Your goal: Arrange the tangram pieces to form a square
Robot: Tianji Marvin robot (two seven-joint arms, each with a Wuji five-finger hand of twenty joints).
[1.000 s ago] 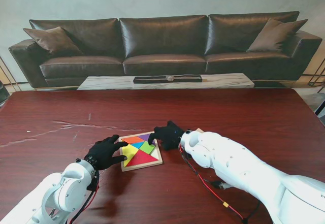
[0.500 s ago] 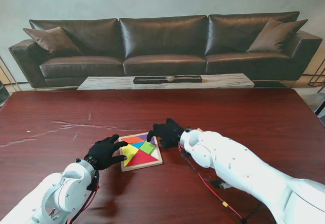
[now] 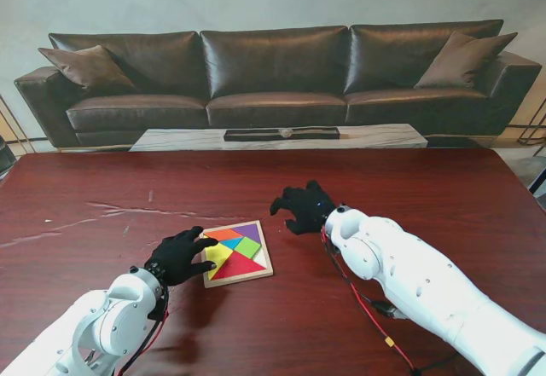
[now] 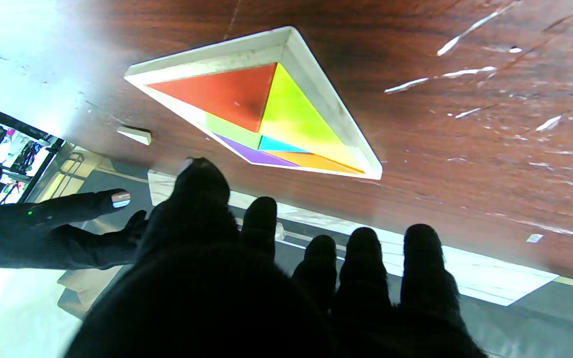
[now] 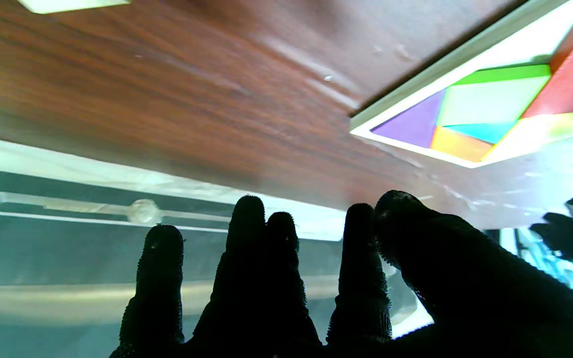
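The tray (image 3: 265, 265) lies on the counter (image 3: 102, 188) well back from its near edge, about midway between the left and right edges, with the tangram pieces (image 3: 235, 252) inside it. The left robot hand (image 3: 179, 257) rests at the tray's left side. The right robot hand (image 3: 304, 207) sits to the tray's right and farther from me, apart from it. A sofa (image 3: 273, 78) stands beyond the counter's far edge.

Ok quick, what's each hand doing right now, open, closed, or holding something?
Left hand: open, holds nothing, fingertips at the left edge of the square wooden tangram tray.
Right hand: open, fingers spread, holds nothing, off the tray.
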